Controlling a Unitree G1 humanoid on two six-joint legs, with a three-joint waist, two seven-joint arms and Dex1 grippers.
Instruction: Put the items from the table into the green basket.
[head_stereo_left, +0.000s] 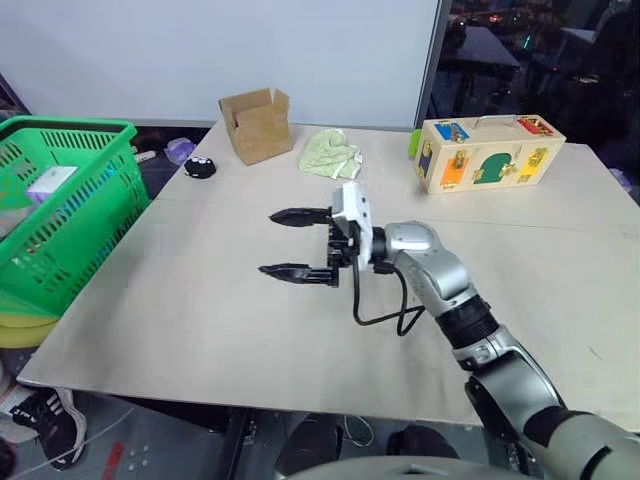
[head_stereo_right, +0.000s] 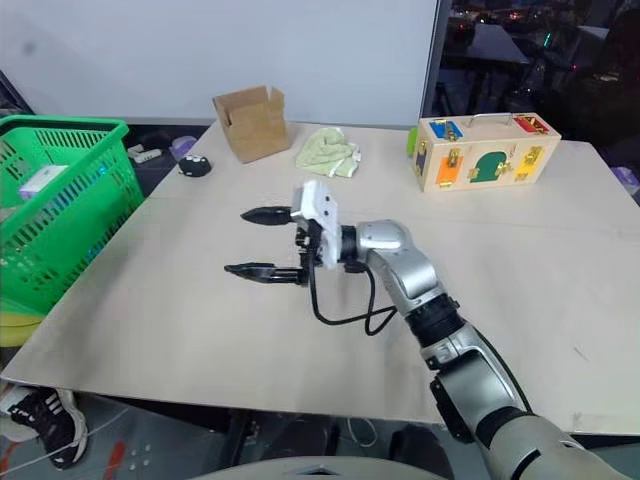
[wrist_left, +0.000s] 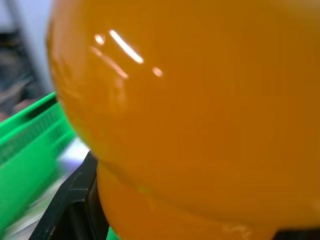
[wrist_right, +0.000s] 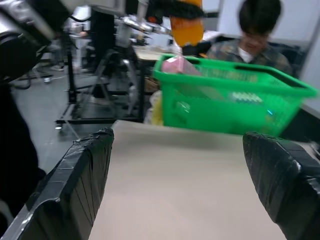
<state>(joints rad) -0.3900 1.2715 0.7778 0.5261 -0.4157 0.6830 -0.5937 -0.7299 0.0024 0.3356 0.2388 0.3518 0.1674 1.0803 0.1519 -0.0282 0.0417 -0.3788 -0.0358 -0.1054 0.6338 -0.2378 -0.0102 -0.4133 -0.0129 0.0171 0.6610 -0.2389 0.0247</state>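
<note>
Orange plastic fills the left wrist view: the orange-drink bottle (wrist_left: 200, 110) sits clamped between the left gripper's black fingers (wrist_left: 70, 200), with a strip of green lattice just beyond it. Seen from the right wrist, that bottle (wrist_right: 186, 27) hangs above the green basket (wrist_right: 235, 105), held from the side, so it looks ready to be let go into the basket. The right gripper (head_stereo_left: 300, 243) hovers over the middle of the table (head_stereo_left: 200, 320), its fingers (head_stereo_left: 285, 270) spread wide and holding nothing, pointing toward the basket side. Inside the basket a pink carton (wrist_right: 176, 65) leans against the near wall, and by my reading at least two items are already in and the bottle is the last to drop. Across the far end of the table lie a cardboard box (head_stereo_left: 257, 124), a pale green cloth (head_stereo_left: 330, 154) and a wooden latch board (head_stereo_left: 488, 152), apparently no part of the job. Behind the basket a person (wrist_right: 250, 35) sits, visible from the right wrist, while the head cameras show the basket (head_stereo_left: 60, 210) standing off the table's left edge.
</note>
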